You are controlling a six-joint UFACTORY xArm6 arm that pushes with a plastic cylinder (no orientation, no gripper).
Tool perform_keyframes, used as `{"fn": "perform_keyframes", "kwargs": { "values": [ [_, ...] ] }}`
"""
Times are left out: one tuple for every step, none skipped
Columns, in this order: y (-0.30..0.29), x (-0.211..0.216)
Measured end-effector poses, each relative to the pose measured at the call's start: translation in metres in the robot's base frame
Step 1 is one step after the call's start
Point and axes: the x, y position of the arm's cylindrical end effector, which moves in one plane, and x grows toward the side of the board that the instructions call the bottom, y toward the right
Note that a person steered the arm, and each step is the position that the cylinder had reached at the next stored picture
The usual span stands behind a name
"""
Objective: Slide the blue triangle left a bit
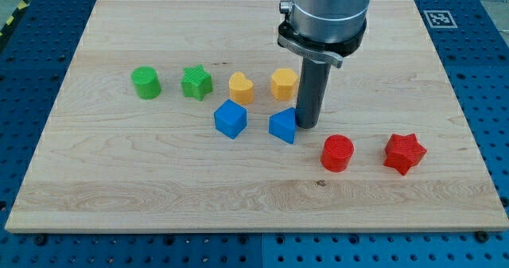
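The blue triangle (282, 126) lies near the middle of the wooden board (119, 188). My tip (308, 125) stands just to the triangle's right, touching or almost touching its right edge. The rod comes down from the grey arm at the view's top. A blue cube (230, 118) lies a short way to the triangle's left.
Above the blue blocks stand a yellow heart-like block (241, 87) and a yellow hexagonal block (284, 83). A green cylinder (146, 83) and a green star (196, 83) lie further left. A red cylinder (337, 153) and a red star (404, 153) lie to the lower right.
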Motion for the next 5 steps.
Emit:
{"fn": "perform_keyframes", "kwargs": {
  "values": [
    [0.000,0.008],
    [0.000,0.008],
    [0.000,0.002],
    [-0.001,0.002],
    [-0.012,-0.005]
  ]
}}
